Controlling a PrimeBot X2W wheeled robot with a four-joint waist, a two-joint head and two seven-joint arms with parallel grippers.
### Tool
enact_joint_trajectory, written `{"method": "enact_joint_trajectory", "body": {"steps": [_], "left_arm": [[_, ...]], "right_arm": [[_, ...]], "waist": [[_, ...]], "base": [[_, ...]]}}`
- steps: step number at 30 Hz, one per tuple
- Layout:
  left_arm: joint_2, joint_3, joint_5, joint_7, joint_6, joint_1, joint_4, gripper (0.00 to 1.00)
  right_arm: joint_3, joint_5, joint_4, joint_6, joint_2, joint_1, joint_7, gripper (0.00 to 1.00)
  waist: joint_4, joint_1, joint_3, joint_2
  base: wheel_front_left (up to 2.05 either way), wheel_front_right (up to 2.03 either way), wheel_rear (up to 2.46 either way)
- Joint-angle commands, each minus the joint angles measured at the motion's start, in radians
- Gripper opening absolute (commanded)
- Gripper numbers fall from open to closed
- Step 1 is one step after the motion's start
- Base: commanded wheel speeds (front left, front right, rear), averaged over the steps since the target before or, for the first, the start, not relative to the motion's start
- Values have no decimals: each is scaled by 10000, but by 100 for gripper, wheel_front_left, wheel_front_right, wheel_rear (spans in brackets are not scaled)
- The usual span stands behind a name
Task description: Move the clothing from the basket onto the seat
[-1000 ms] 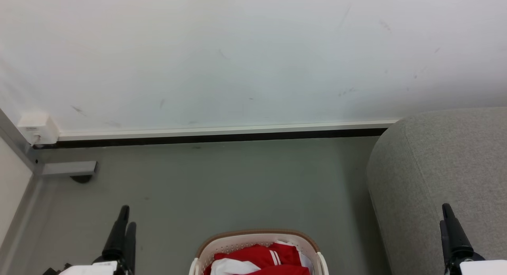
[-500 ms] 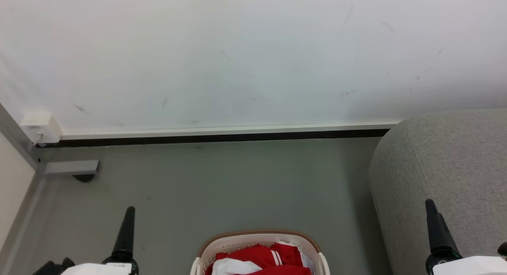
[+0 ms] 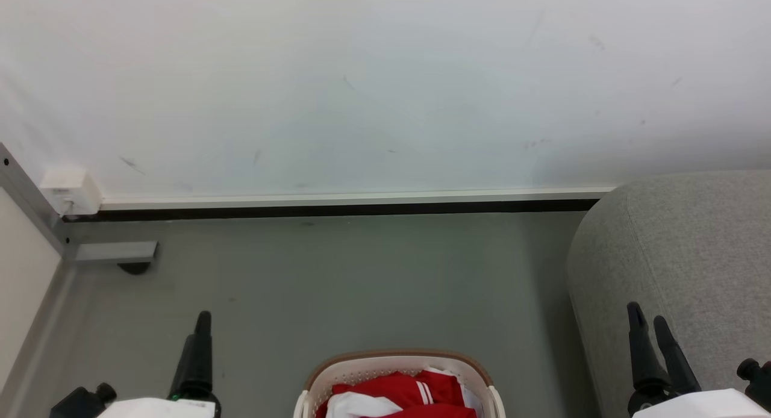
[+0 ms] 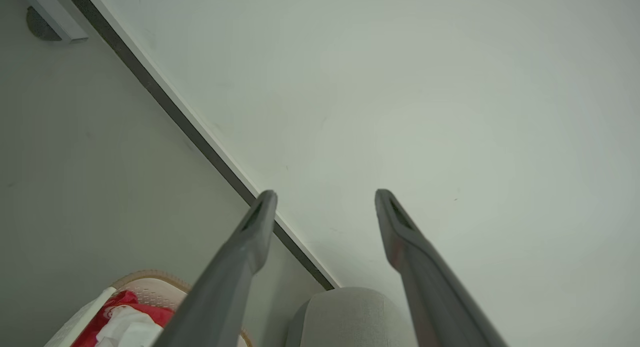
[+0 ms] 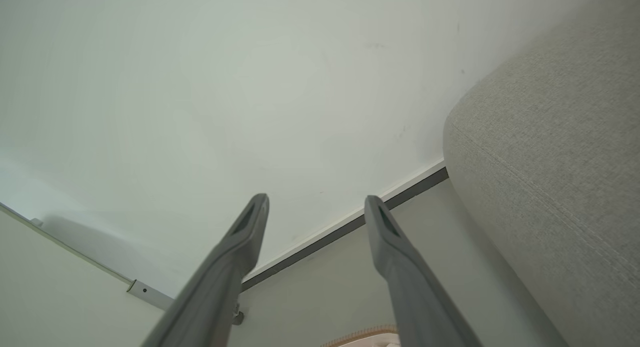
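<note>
**Both grippers wide open, clothing untouched in the basket**

A pale wall (image 3: 385, 74) is faced by the head camera, with grey floor (image 3: 361, 273) spread below it. At the right the big grey seat (image 3: 692, 237) is seen, its rounded corner turned toward the middle. And down at the bottom edge, dead centre, the basket (image 3: 397, 359) is found on the floor, left of the seat and apart from it, its near half cut off by the frame. The clothing (image 3: 391, 389) is heaped inside, red with white stripes. It is crumpled, so no long axis can be made out.

Now the hands. The left gripper (image 3: 203, 318) is held low at the left and the right gripper (image 3: 646, 314) low at the right, in front of the seat. In each wrist view the jaws are spread wide, with nothing between them.

Here is the relation that matters. The clothing lies between the two grippers and lower than the fingertips, while all four fingers are pointed away, toward the wall. A downward turn of the wrists is judged to be needed before any grasp. The left gripper looks slightly nearer the basket, though the right is placed on the seat's side.
</note>
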Motion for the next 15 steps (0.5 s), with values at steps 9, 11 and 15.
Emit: {"method": "enact_joint_trajectory", "body": {"steps": [9, 11, 15], "left_arm": [[81, -231, 1480, -394, -10, -102, -151, 100], [82, -250, 1758, -459, -13, -104, -146, 100], [86, -303, 2276, -583, -24, -106, -133, 100]], "right_arm": [[170, -1626, -303, -10, -105, 127, -400, 100], [194, -1899, -319, -10, -104, 158, -465, 100], [232, -2438, -362, -11, -103, 212, -585, 100]], "waist": [[121, 0, -25, 0], [136, 0, -27, 0], [165, 0, -28, 0]], "base": [[0, 0, 0], [0, 0, 0], [0, 0, 0]]}}
